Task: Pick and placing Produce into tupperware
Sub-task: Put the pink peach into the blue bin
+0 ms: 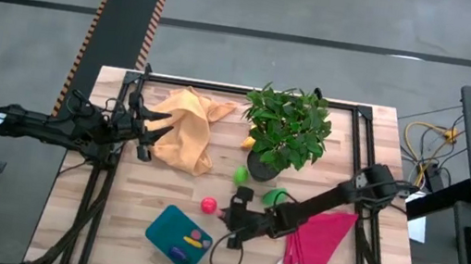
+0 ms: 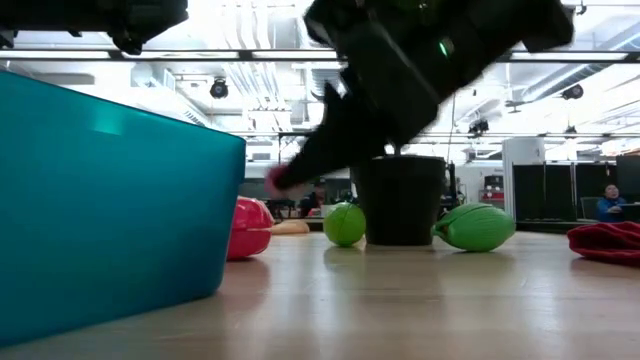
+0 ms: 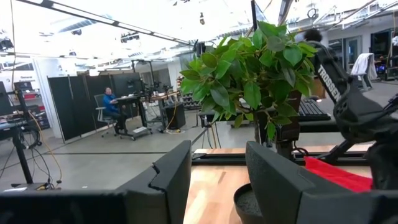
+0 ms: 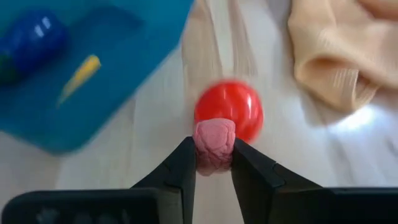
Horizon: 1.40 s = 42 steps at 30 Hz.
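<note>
- The right tool [image 4: 214, 163] is clamping a knobbly pink fruit [image 4: 214, 144] above the wooden bench [image 1: 111, 216], just beside a glossy red ball [image 4: 233, 107].
- The smooth teal tupperware [image 1: 167, 225], at seven o'clock from the plant [image 1: 285, 125], is holding a yellow banana [image 1: 197, 236] and a purple piece [image 1: 177, 253].
- The left tool [image 1: 149, 133], fingers apart, is hovering by the orange cloth [image 1: 187, 129].

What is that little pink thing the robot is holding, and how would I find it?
Start at the teal tub near the table's front edge, then look just beside it at the right end effector. Pinched between its two dark fingers is a small bumpy pink piece of produce, held above the table. The red ball right behind it is smooth, shiny and lying loose, while the pink one is knobbly and gripped.
</note>
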Each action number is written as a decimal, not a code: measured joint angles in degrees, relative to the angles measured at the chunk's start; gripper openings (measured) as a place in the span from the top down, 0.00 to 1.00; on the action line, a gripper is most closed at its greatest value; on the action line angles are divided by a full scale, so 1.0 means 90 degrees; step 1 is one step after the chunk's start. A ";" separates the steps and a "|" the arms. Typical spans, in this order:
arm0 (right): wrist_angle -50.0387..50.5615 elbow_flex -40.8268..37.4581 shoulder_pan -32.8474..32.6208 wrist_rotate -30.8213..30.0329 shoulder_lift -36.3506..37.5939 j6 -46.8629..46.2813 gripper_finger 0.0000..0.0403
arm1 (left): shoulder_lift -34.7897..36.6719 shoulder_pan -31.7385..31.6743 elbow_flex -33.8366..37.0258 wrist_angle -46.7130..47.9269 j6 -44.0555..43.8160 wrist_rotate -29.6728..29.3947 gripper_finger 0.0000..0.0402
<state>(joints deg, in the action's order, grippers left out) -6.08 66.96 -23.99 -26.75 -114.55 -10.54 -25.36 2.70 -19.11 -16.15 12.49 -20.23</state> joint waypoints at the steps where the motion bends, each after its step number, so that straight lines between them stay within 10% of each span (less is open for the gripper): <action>1: 0.0009 0.0085 -0.0010 0.0034 0.0015 0.0087 0.80 | -0.0001 0.0000 0.0000 -0.0009 0.0000 0.0000 0.65; 25: 0.1229 0.1698 -0.0099 0.2003 0.0016 0.1039 0.81 | -0.0001 0.0000 0.0000 -0.0003 -0.0002 0.0000 0.65; 42: 0.0470 0.1811 -0.0291 0.2024 -0.0623 0.0888 0.81 | -0.0001 0.0000 0.0000 -0.0011 -0.0002 0.0000 0.65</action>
<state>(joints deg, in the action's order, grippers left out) -1.85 83.26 -26.61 -8.53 -120.15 -2.55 -25.36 2.70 -19.11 -16.25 12.47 -20.23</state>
